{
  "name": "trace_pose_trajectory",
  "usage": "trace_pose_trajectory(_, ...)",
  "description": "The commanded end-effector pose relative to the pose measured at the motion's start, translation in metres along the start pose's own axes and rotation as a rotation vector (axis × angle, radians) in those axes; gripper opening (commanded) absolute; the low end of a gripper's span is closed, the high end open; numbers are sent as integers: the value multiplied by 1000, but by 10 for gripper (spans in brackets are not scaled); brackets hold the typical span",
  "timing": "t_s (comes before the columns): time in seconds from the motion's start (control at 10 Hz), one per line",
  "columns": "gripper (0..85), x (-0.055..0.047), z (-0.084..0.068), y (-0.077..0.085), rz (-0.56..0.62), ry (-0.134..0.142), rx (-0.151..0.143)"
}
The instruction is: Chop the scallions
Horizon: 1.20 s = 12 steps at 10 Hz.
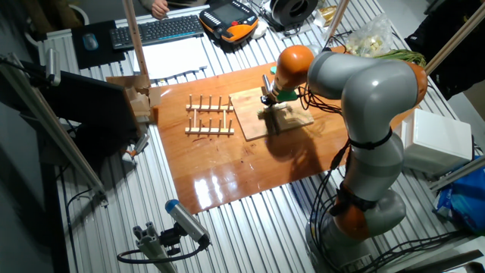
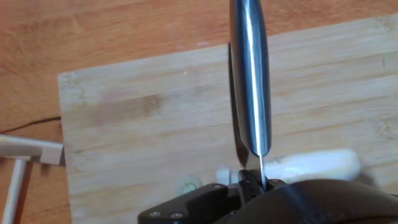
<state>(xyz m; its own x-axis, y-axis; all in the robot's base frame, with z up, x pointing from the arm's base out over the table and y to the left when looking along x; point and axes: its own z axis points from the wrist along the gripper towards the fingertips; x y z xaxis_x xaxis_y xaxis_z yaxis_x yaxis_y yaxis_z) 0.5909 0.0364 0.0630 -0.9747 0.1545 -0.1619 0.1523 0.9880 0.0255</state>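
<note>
My gripper (image 1: pixel 273 97) hangs over the bamboo cutting board (image 1: pixel 254 114) and is shut on a knife. In the hand view the steel handle (image 2: pixel 250 74) runs away from the dark hand housing (image 2: pixel 280 205) across the board (image 2: pixel 155 112). The scallion, a short pale cream stalk (image 2: pixel 311 163), lies crosswise on the board under the handle's near end. It reaches to the right of the blade. Two small cut bits (image 2: pixel 189 183) lie just left of the blade. I cannot tell whether the blade touches the stalk. In the fixed view the scallion shows beside the hand.
A wooden rack (image 1: pixel 210 116) lies left of the board on the orange tabletop (image 1: pixel 227 174); its corner shows in the hand view (image 2: pixel 18 155). A wooden block (image 1: pixel 140 98) stands at the far left. Long green-leaved stalks (image 1: pixel 398 54) lie at the back right, and a white box (image 1: pixel 436 140) at the right.
</note>
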Motion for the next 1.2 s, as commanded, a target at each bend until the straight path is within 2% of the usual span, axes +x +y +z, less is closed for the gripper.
trace_pose_trajectory(0.0, 0, -2, 0, 0, 5, 9, 3)
trace_pose_trajectory(0.4, 0, -21, -9, 1, 7, 39, 6)
trace_pose_trajectory(0.7, 0, -24, -25, -4, 8, 62, 4)
trace_pose_trajectory(0.9, 0, -24, -32, -3, 15, 66, 6)
trace_pose_trajectory(1.1, 0, -28, -35, -10, -2, 65, 9)
